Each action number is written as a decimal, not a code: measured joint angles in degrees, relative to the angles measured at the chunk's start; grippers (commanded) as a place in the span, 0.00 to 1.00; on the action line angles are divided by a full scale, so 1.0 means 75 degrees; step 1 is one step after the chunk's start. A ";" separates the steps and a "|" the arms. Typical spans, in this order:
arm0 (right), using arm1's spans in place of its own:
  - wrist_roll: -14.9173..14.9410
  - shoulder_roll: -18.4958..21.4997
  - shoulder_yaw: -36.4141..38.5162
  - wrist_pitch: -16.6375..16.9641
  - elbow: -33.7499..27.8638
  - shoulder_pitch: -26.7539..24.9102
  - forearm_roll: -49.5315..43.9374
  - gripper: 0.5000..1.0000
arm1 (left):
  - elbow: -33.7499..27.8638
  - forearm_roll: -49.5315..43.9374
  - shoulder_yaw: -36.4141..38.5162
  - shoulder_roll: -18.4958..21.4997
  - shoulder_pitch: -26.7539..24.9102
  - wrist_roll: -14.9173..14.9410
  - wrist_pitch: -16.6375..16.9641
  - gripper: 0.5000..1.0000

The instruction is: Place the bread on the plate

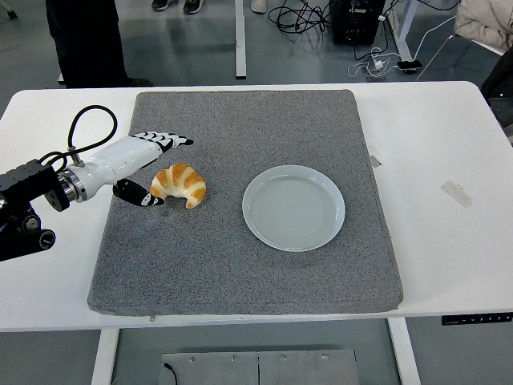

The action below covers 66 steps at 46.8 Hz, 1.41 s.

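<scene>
Croissant (180,184) lies on the left part of the grey mat (240,265), left of the empty pale plate (293,208) and apart from it. The left hand (138,164) reaches in low from the left edge, fingers spread and holding nothing: its straight fingers (164,140) point right just beyond the croissant's far side, and the thumb (138,195) lies at its near left end.

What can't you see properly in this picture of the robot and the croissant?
All in the head view, the only one:
- Whether the left hand touches the golden croissant: the thumb tip sits at its left end, contact unclear.
- The croissant's underside, against the grey mat.
- The right arm: out of the picture.
- The person at the top: cut off by the edge, only dark legs show.
- The small strip on the white table: too small to identify.
</scene>
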 measured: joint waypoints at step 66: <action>-0.0001 0.0000 0.0000 0.0000 -0.0001 0.0003 0.0000 1.00 | 0.1440 -0.0013 -0.0103 -0.1230 0.0299 0.0220 -0.0527 0.33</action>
